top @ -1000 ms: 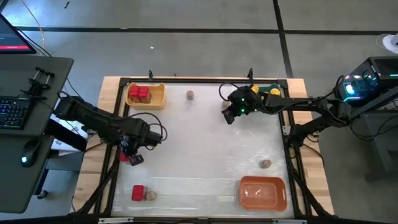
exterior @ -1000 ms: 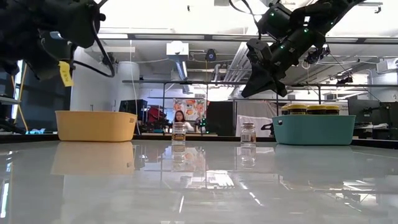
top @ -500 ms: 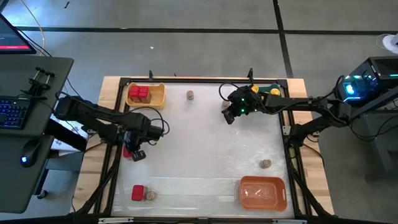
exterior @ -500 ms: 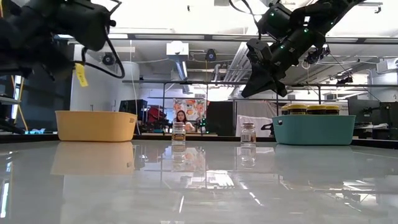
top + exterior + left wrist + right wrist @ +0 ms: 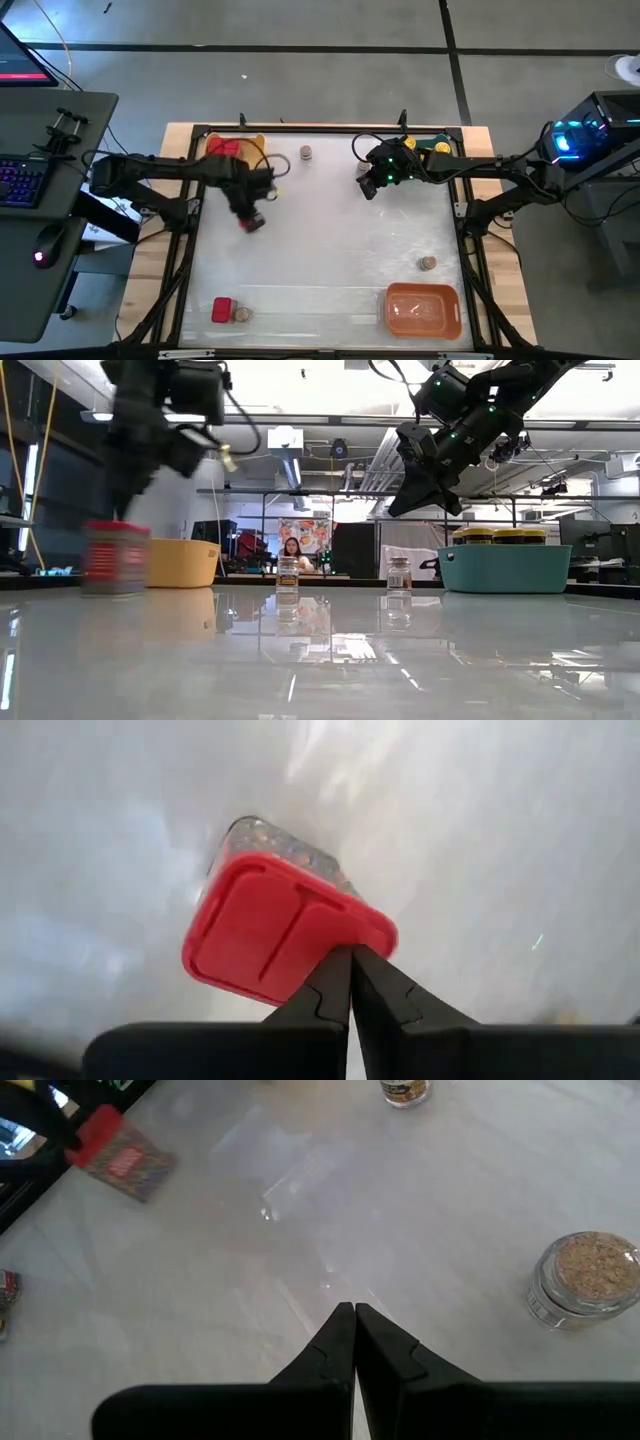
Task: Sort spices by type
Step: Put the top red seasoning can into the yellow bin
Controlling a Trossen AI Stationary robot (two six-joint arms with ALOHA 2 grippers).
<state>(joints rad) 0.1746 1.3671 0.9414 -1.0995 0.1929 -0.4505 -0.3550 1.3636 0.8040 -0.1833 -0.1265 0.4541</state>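
Note:
My left gripper (image 5: 248, 212) is over the table's left half, just near of the yellow tray (image 5: 252, 160), and is shut on a red-lidded boxy spice container (image 5: 285, 935), which also shows in the low view as the red box (image 5: 115, 557). My right gripper (image 5: 368, 187) hovers shut above the far middle of the table, holding nothing. Red boxes (image 5: 224, 147) lie in the yellow tray. Yellow-lidded jars (image 5: 500, 536) stand in the teal tray (image 5: 505, 568). Another red box (image 5: 222, 310) and a grey-brown jar (image 5: 241, 314) stand at the near left. My left gripper pinches the red box at the edge of its red lid (image 5: 325, 948) between both fingertips, coming from above and pointing down. The box hangs tilted below the fingers, its clear body away from the wrist camera, and looks clear of the table.
Loose grey-brown jars stand at the far edge (image 5: 306, 153) and on the right side (image 5: 427, 263). An orange tray (image 5: 445, 325) sits at the near right corner. Open tabletop lies across the middle. A person shows far off in the room behind.
My left gripper has swung from the table's left edge toward the right and the far side, nearing the yellow tray, and has carried the red box along. The right arm has kept still.

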